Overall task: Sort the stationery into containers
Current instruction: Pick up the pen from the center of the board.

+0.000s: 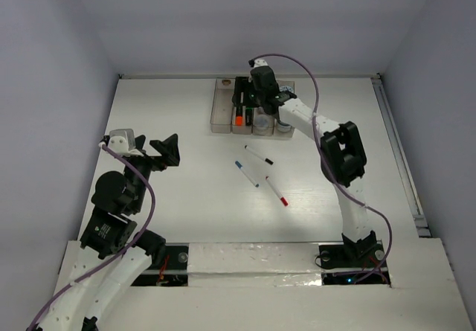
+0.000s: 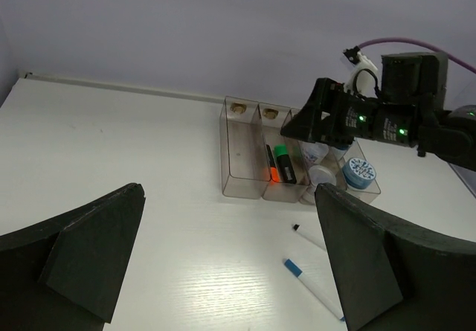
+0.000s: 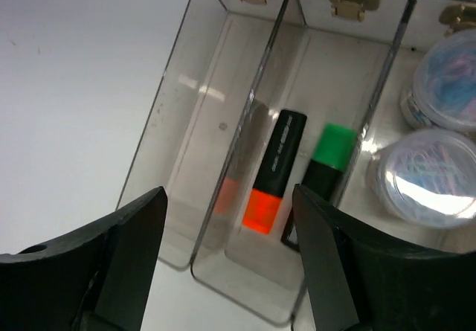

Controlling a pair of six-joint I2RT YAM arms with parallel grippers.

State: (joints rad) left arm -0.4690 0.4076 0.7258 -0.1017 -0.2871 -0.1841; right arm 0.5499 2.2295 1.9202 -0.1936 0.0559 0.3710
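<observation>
Top external view, nearest first: the left tool (image 1: 167, 152) hangs over the left side of the tabletop (image 1: 186, 212), fingers spread and empty, well apart from everything.

Past it, near the middle, three pens lie loose at a slant: the red-capped pen (image 1: 277, 191) nearest, then the blue-capped pen (image 1: 247, 173), then the black-capped pen (image 1: 259, 155). None of them touch.

Farthest back is the row of bins (image 1: 216, 115). The right tool (image 3: 227, 249) hovers over the second bin from the left, fingers parted with nothing between them. Below it the orange-tipped highlighter (image 3: 274, 171) and green-tipped highlighter (image 3: 326, 160) lie side by side in that bin. The rolls (image 3: 428, 178) sit in the bins to its right, and the leftmost bin looks bare.

The highlighters seem done, so the pens come next. To do that well, the right tool should rise straight up clear of the bin walls. It should then turn its fingers across a pen's barrel and pinch mid-length, right down at the tabletop. The pen should be lined up with the bin's long side before it is lowered.
</observation>
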